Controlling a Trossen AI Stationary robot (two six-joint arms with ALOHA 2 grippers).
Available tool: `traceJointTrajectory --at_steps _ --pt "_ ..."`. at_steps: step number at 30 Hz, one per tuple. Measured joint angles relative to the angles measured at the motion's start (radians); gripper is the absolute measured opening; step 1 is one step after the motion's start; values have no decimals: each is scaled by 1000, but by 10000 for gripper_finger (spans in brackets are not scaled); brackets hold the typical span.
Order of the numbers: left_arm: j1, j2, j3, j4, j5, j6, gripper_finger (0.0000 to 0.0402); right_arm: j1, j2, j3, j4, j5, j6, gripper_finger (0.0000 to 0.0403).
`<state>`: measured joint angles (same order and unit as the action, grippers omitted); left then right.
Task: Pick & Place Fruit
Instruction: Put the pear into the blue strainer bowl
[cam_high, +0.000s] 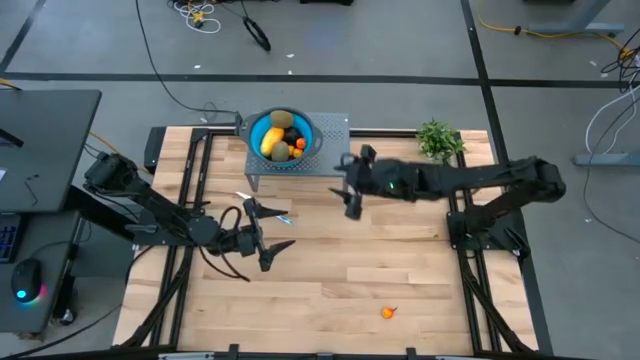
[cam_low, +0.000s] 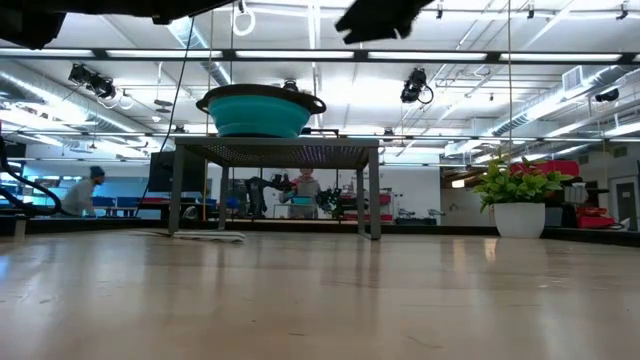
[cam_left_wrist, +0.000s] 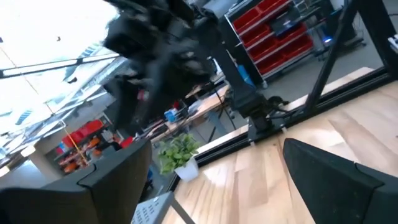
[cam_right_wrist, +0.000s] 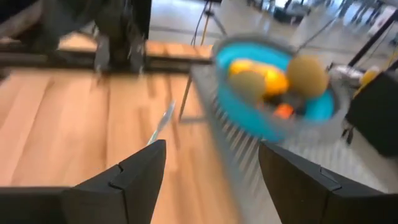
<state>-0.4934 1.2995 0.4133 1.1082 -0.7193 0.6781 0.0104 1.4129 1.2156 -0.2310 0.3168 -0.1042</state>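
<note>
A blue bowl (cam_high: 281, 137) stands on a small grey mesh stand (cam_high: 330, 130) at the table's far side. It holds a yellow oblong fruit (cam_high: 272, 140), an olive-brown oval (cam_high: 281, 121), orange pieces (cam_high: 299, 144) and a dark ball (cam_high: 291, 134). In the right wrist view the bowl (cam_right_wrist: 273, 87) shows the same fruit. One tiny orange piece (cam_high: 388, 313) lies alone on the table near its near edge. My right gripper (cam_high: 347, 190) (cam_right_wrist: 212, 149) hovers open and empty just right of the stand. My left gripper (cam_high: 272, 250) (cam_left_wrist: 217, 155) is open and empty over the table's left middle.
A green potted plant (cam_high: 438, 140) (cam_low: 517, 190) stands at the far right of the table. A blue-handled knife (cam_high: 265, 213) lies in front of the stand. The low view shows the bowl (cam_low: 265, 110) raised on the stand's legs. Bare wood lies between the grippers and the near edge.
</note>
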Motion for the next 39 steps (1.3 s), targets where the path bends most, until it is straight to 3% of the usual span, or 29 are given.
traceJointTrajectory --at_steps 4,11,19,25,39 --pt "0 0 0 6 -1 -52 373 77 -60 -127 1 68 90 267" --pt "0 0 0 5 -1 -90 373 219 -173 -322 18 80 299 267" --pt "0 0 0 4 -2 -91 373 415 -192 -444 102 114 305 267" --pt "0 0 0 3 0 -91 373 477 -192 -464 116 225 326 267" --pt "0 0 0 3 2 -91 373 518 -191 -464 108 221 415 267"
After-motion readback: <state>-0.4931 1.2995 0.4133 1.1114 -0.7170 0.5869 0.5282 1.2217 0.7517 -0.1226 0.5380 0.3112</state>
